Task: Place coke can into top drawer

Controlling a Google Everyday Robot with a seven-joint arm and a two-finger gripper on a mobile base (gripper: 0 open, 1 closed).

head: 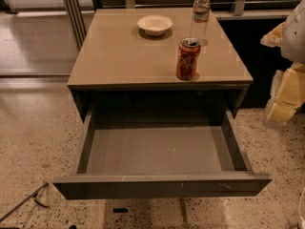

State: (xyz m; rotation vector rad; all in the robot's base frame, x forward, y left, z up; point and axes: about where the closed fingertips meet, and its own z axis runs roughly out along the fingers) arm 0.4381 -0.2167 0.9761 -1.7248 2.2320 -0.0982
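Item one, coke can [188, 59]: it stands upright on the tan cabinet top [119, 56], near the front edge and toward the right side. Its long axis is vertical, the silver end with the pull tab is uppermost, and the white script runs up the side facing the camera. The base rests flat on the surface, and the can is directly above the right part of the drawer opening. Item two, top drawer [162, 185]: it is pulled well out toward the camera, its plain front panel nearest and its smooth grey floor showing. The recess behind it, under the cabinet top, is too dark to make out. Item three, water bottle [201, 17]: clear with a white cap, it stands upright just behind the can, and its label is illegible. Item four, bowl [155, 25]: white and shallow, it sits toward the back of the cabinet top, well apart from the can. Item five, my gripper [285, 97]: it shows as pale and yellowish shapes at the right edge, off to the side of the cabinet and apart from the can. It is cut off by the frame, blurred and holding nothing visible, and whether it is spread or closed does not show. Item six, speckled floor [33, 142]: a thin dark object [28, 199] lies at lower left, and its identity is unclear.
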